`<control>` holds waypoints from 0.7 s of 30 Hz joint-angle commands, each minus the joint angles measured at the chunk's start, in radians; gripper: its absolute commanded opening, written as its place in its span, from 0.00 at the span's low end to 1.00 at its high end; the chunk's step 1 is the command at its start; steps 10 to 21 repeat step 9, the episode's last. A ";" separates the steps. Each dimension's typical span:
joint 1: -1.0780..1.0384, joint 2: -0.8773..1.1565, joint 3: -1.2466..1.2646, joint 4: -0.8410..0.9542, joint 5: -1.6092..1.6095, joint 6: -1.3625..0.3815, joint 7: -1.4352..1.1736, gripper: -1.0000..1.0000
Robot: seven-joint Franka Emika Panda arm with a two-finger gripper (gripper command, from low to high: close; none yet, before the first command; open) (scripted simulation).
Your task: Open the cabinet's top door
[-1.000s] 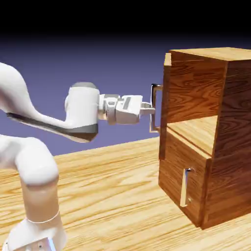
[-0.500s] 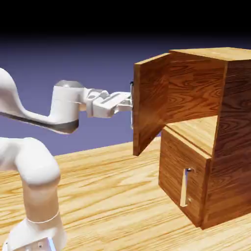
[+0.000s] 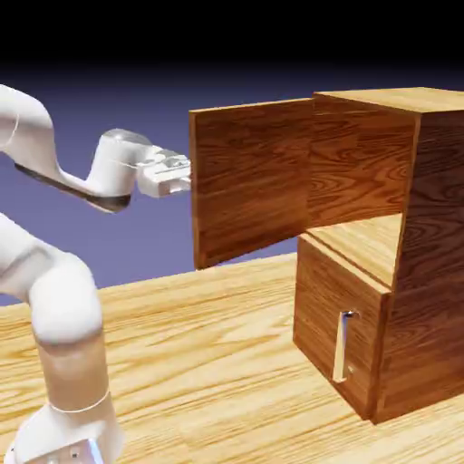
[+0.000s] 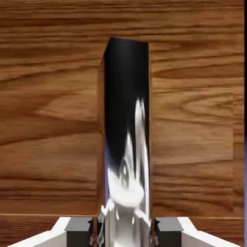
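Near: white arm (image 3: pixel 113 172) at the exterior view's left, fingers (image 4: pixel 78 231) pinching the top door's silver bar handle (image 4: pixel 126 130); beyond, top door (image 3: pixel 249 177) swung wide on the cabinet (image 3: pixel 421 272), lower door (image 3: pixel 335 317) closed, above the tabletop (image 3: pixel 199 362).

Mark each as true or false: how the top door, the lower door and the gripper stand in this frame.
1. The top door is closed flush. False: it stands swung far out from the cabinet.
2. The lower door is shut. True.
3. The jaws are at the lower door's handle. False: they are at the top door's handle.
4. The top door's handle shows between the two finger tips in the hand view. True.
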 commanded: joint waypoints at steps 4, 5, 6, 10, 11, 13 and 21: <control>-0.133 0.105 0.145 0.129 0.043 -0.144 0.043 0.00; -0.168 0.128 0.181 0.158 0.050 -0.175 0.054 0.00; -0.203 0.149 0.218 0.185 0.057 -0.204 0.064 0.00; -0.294 0.191 0.311 0.246 0.071 -0.265 0.084 0.00; -0.294 0.191 0.311 0.246 0.071 -0.265 0.084 0.00; -0.294 0.191 0.311 0.246 0.071 -0.265 0.084 0.00; -0.294 0.191 0.311 0.246 0.071 -0.265 0.084 0.00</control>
